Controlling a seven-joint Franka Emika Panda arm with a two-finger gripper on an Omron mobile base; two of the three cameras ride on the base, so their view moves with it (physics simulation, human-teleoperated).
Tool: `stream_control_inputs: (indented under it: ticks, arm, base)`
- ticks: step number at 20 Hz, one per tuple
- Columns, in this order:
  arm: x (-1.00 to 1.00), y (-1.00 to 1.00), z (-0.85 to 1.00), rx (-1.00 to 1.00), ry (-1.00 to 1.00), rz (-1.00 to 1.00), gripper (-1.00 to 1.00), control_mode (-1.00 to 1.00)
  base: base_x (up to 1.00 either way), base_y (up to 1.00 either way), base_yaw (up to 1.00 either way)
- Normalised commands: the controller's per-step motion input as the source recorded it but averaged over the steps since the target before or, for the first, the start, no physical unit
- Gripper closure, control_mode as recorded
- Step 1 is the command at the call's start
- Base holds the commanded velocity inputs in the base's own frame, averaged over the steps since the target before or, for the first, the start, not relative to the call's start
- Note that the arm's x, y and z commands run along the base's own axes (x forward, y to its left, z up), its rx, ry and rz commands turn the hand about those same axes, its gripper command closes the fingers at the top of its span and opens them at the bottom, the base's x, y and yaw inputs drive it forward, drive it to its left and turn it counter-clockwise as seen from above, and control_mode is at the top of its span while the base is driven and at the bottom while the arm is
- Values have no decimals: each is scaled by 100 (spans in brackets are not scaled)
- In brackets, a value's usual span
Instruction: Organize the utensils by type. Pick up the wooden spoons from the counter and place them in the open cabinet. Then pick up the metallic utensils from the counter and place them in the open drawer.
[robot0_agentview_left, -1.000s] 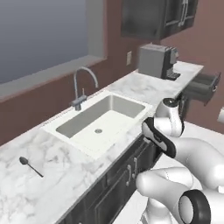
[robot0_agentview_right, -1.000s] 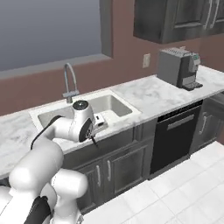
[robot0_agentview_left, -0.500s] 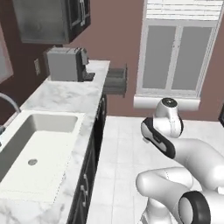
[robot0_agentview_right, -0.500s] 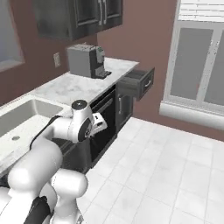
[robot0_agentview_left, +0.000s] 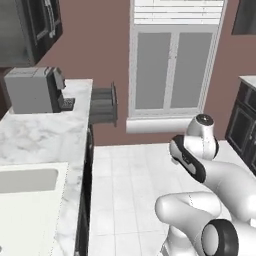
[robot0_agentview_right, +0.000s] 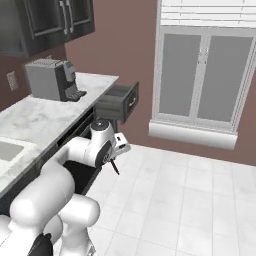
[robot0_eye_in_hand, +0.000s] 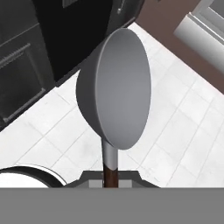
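My gripper (robot0_agentview_right: 118, 150) is shut on a metallic utensil (robot0_eye_in_hand: 116, 92), a spoon with a round grey bowl and a thin dark handle. In the right base view the utensil (robot0_agentview_right: 115, 165) hangs down from the hand above the white floor, in front of the base cabinets. The open drawer (robot0_agentview_right: 120, 102) juts out of the end of the counter (robot0_agentview_right: 50, 112), up and slightly to the right of my hand. In the left base view the same drawer (robot0_agentview_left: 103, 105) shows its side past the marble counter (robot0_agentview_left: 45, 135). The wooden spoons and the open cabinet are out of view.
A grey coffee machine (robot0_agentview_right: 52, 80) stands on the counter near the drawer end. Dark wall cabinets (robot0_agentview_right: 50, 22) hang above it. A tall window (robot0_agentview_right: 205, 75) fills the far wall. White tiled floor (robot0_agentview_right: 190, 200) stretches to the right. Part of the sink (robot0_agentview_left: 22, 182) shows at lower left.
The whole picture has swung from the sink towards the counter's end, the drawer and the window, so the base has moved. The utensil has stayed in my shut gripper.
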Motion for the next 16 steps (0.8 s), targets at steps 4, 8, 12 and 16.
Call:
stream_control_inputs:
  ticks: [4,8,12,16]
  arm:
    - [0,0,0,0,0,0,100,100]
    - [0,0,0,0,0,0,100,100]
    - [0,0,0,0,0,0,100,100]
    - [0,0,0,0,0,0,100,100]
  base:
    - [99,0,-3]
    - [98,14,0]
    - [82,34,0]
    - [65,54,0]
